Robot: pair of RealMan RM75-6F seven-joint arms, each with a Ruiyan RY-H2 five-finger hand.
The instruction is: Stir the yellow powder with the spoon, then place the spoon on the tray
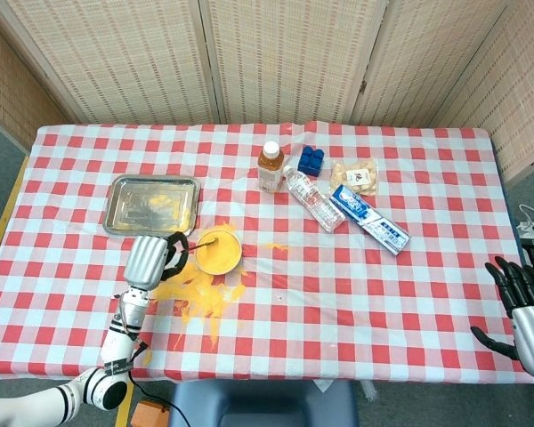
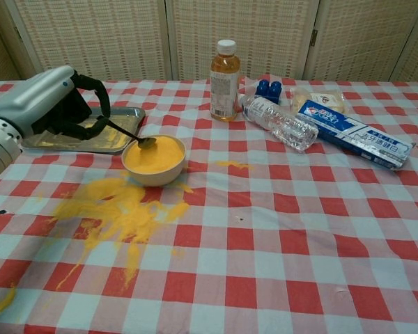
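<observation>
Left hand (image 2: 52,104) grips the spoon (image 2: 129,134) by its handle, tilted so the tip sits at the back-left part of the bowl (image 2: 154,161) of yellow powder (image 2: 155,153); whether it touches the powder is hard to tell. Tray (image 2: 118,142) lies just behind the bowl, handy for set-down. Spilled powder (image 2: 118,209) covers the surface in front. Right hand (image 1: 523,307) idles at the right edge, fingers apart, holding nothing

A white-capped orange tea bottle (image 2: 224,80) stands upright on the red-and-white checked tablecloth (image 2: 299,229). Right of the bottle lie a blue block (image 2: 268,90), a clear water bottle (image 2: 279,122) on its side, a snack packet (image 2: 318,99) and, farthest right, a blue-and-white toothpaste box (image 2: 355,133). Woven screens (image 1: 285,58) stand behind.
</observation>
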